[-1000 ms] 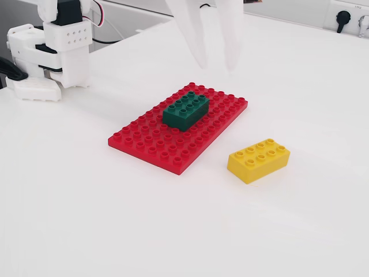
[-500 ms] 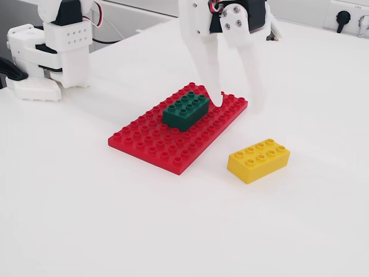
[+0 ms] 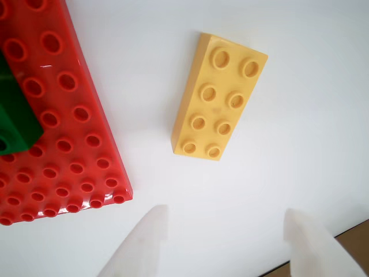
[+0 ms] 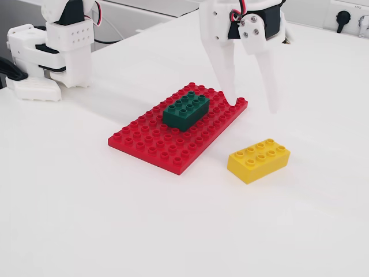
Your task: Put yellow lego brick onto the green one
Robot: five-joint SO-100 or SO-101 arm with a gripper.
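Observation:
The yellow lego brick (image 4: pixel 258 160) lies flat on the white table, studs up, to the right of the red plate in the fixed view. In the wrist view it (image 3: pixel 219 96) lies at the centre top, ahead of the fingertips. The green brick (image 4: pixel 185 111) sits on the red studded baseplate (image 4: pixel 150 144); the wrist view shows only part of it (image 3: pixel 16 118) at the left edge. My white gripper (image 4: pixel 253 107) hangs open and empty above the table, behind the yellow brick and apart from it. Its two fingers also show in the wrist view (image 3: pixel 225 231).
The arm's white base (image 4: pixel 55 52) stands at the back left. A wall socket (image 4: pixel 346 20) is at the far right. The table's edge shows in the wrist view (image 3: pixel 351 236) at the lower right.

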